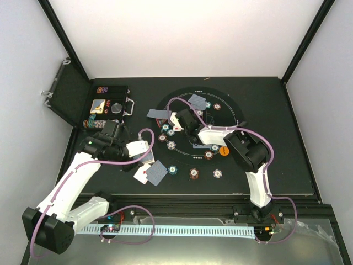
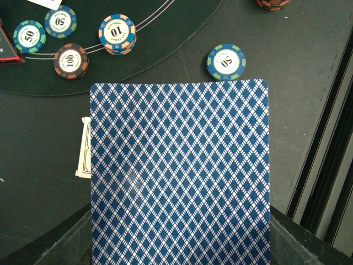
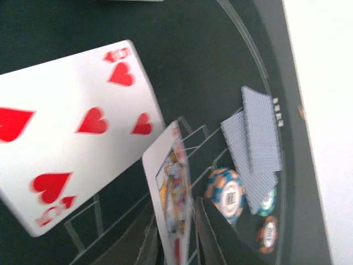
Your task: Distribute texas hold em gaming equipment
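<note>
Left pincer (image 2: 179,249): holding the blue-backed deck by its two sides, held flat and low over the near-left of the surface (image 1: 289,160), just outside the round mat (image 1: 234,107).
Landing spot: a face-up card (image 2: 84,146) peeks out at the held deck's left edge, and a teal chip (image 2: 226,62) sits just beyond its far edge.
Placing it: I'd come down flat, let go only when the deck is almost on the surface, and steer clear of that chip.
Right pincer (image 3: 176,212): over the far-left of the mat, a finger on either side of a face card (image 3: 174,176) standing edge-on. Pinched or loose, I cannot tell.
Hearts card (image 3: 71,143): blurred, face up, just left of the face card.
Watch out: two face-down cards (image 3: 256,143) and a chip stack (image 3: 226,193) lie close, so drop clear of them.
</note>
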`<state>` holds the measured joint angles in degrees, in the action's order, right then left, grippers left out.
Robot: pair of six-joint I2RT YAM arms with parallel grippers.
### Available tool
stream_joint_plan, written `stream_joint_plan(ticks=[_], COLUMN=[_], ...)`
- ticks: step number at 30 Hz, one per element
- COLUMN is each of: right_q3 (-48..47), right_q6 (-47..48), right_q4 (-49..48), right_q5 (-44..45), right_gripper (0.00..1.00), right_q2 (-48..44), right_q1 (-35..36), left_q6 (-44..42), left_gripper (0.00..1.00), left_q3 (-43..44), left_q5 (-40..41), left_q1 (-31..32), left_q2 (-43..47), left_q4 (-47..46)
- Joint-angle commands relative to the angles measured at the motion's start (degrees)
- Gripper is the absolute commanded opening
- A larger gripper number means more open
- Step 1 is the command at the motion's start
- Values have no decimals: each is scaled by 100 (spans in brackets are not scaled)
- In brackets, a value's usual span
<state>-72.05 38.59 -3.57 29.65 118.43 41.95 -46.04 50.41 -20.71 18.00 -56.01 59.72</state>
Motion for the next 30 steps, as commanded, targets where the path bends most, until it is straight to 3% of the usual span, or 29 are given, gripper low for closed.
stream_joint_plan(ticks=[1, 7, 10, 15, 20, 23, 30], right_q3=[179, 199, 183, 197, 154, -209, -264], right_q6=[-119, -508, -958, -1492, -2017, -3030, -5024], right_q4=[365, 765, 892, 1278, 1556, 2083, 2801], right_q5=[-532, -681, -785, -1465, -1549, -1615, -2089], right_gripper=[21, 37, 56, 60, 62, 60, 24], right_q2=[-368, -626, -900, -1402, -1697, -1612, -1224], right_q1=[50, 57, 43, -6, -121, -447, -1031], left_q6=[8, 1, -10, -28, -37, -15, 16], left_gripper=[1, 2, 2, 2, 2, 2, 2], left_q3=[245, 267, 267, 309, 286, 280, 241], left_q5=[10, 21, 32, 19, 21, 8, -30], left_q1=[-16, -16, -16, -20, -16, -16, -16], left_q2=[-18, -3, -4, -8, 22, 34, 53], left_q4=[61, 125, 140, 212, 211, 200, 137])
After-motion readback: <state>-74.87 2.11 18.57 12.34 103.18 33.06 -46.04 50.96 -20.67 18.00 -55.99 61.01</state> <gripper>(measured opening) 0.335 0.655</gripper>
